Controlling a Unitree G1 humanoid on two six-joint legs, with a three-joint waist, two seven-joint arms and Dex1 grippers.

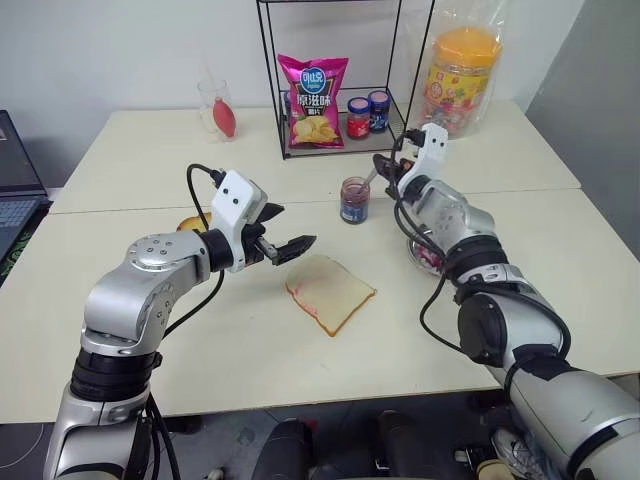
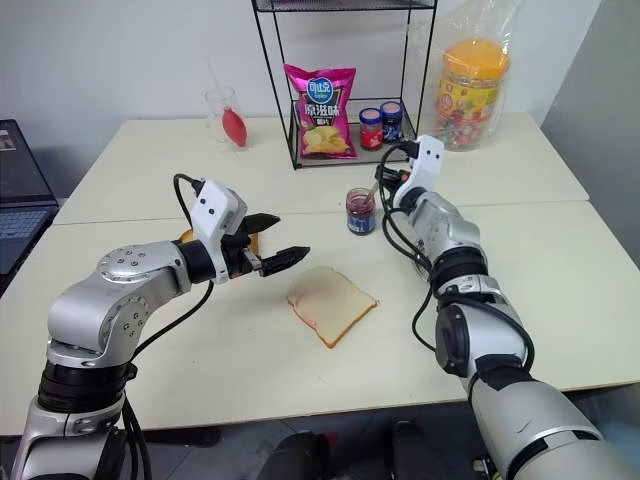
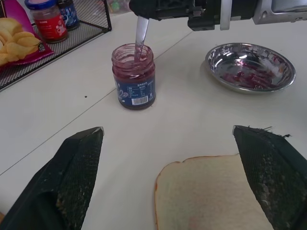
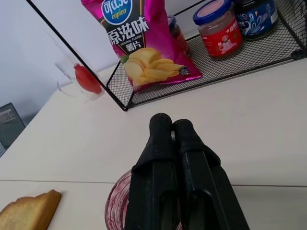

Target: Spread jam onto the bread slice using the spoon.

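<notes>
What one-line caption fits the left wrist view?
Open left gripper over the bread slice while the right gripper dips the spoon into the jam jar.

Three jars are showing: one open jam jar [image 1: 354, 200] and two lidded jars [image 1: 368, 114]. One bread slice [image 1: 330, 291], one toasted slice [image 4: 29, 210], one spoon [image 3: 140, 36], one chip bag [image 1: 312, 101], one metal bowl [image 3: 250, 66].

right tool [image 1: 384, 166] dipping spoon [image 1: 369, 180] into jam [image 1: 354, 201]
</notes>
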